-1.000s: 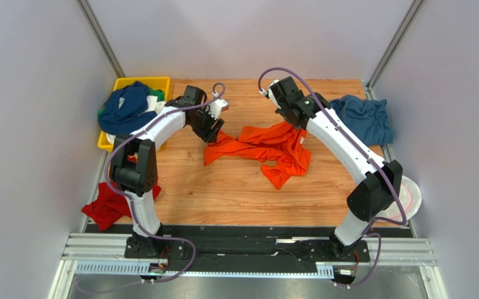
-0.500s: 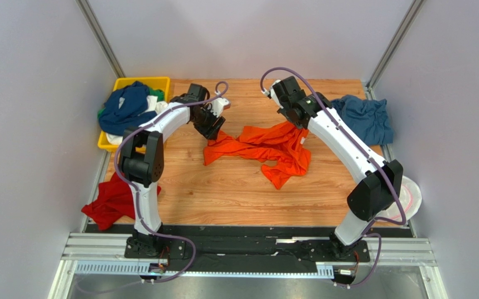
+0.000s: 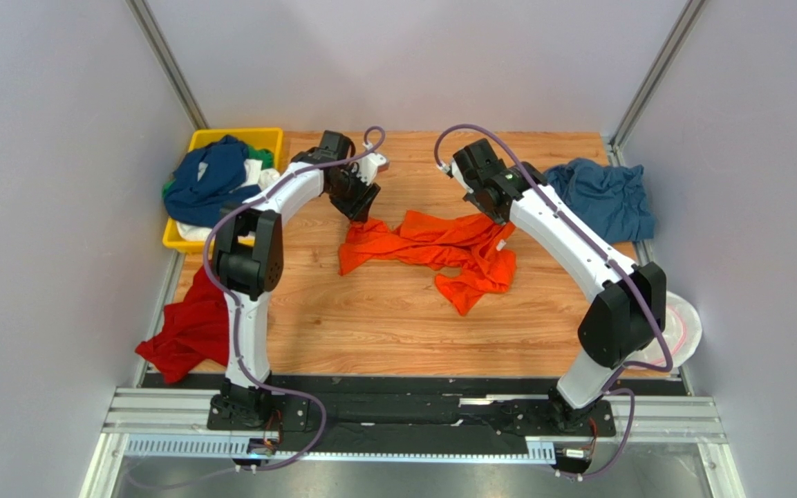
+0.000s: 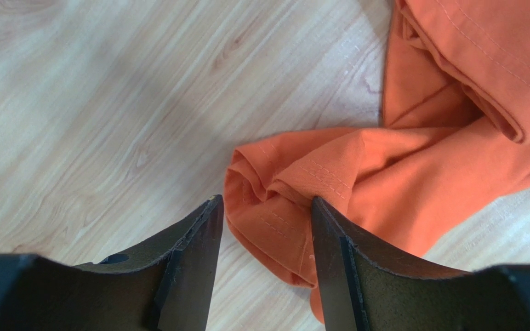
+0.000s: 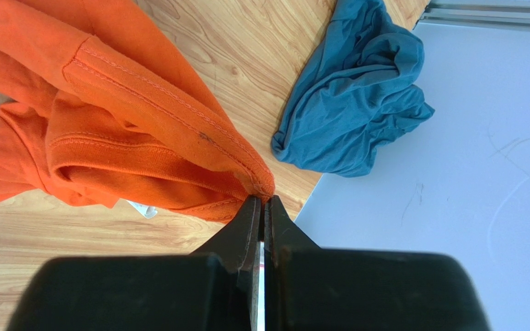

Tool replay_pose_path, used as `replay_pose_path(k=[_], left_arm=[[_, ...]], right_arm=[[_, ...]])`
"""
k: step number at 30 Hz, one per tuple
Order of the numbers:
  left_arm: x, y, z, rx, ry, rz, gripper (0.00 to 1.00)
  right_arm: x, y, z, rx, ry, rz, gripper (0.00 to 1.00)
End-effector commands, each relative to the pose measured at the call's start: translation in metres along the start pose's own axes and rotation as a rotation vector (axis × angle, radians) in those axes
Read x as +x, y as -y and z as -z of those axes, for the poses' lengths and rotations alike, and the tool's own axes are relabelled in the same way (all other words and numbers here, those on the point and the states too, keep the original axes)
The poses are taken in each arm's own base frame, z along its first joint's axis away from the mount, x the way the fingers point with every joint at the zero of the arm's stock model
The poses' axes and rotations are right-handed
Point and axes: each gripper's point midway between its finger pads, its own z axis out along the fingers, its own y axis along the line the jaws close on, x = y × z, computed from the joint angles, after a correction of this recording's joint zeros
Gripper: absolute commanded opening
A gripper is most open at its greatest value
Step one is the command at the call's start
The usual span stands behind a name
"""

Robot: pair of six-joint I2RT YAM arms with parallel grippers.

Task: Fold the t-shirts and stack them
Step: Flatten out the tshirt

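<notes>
**Ana:** Since a second ago the left arm has swung in toward the middle of the table. Its elbow stands further in, and more of the red t-shirt [image 3: 186, 330] at the near left edge shows beside it.

**Ben:** Where is the left gripper [image 4: 265, 201] now?

**Ana:** Over the left end of the orange t-shirt [image 3: 439, 244]. Its jaws stand apart, one finger on either side of a bunched, stitched corner of the cloth, and they are not closed on it.

**Ben:** And the right gripper [image 5: 260, 201]?

**Ana:** It has barely shifted. It is pinched tight on a hem at the shirt's far right end, and the fold of cloth rises to its fingertips. The shirt lies rumpled across the middle of the wooden table [image 3: 371, 322], between the two grippers.

**Ben:** Any writing or labels?

**Ana:** A small white tag [image 5: 140, 207] peeks out from under the orange cloth in the right wrist view, but it is too small to read.

**Ben:** What about the other shirts?

**Ana:** The steel-blue t-shirt [image 3: 605, 197] is crumpled at the far right corner, apart from the orange one. A navy t-shirt [image 3: 210, 176] is heaped in the yellow tray [image 3: 263, 135] at the far left. The white-and-pink disc [image 3: 686, 330] sits at the right edge, behind the right arm's elbow.
</notes>
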Motion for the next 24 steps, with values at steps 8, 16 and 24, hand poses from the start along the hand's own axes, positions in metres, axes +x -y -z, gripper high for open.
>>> replay_pose_path(k=[8, 16, 24], left_arm=[[-0.024, -0.013, -0.004, -0.029, 0.034, 0.001, 0.59], [-0.043, -0.021, -0.005, -0.033, 0.051, -0.004, 0.59], [-0.053, -0.027, 0.016, -0.088, 0.076, -0.025, 0.58]], right_arm=[[0.000, 0.009, 0.005, 0.027, 0.042, -0.049, 0.00], [0.010, 0.001, 0.001, 0.015, 0.024, -0.045, 0.00], [0.011, 0.000, -0.002, 0.014, 0.020, -0.050, 0.00]])
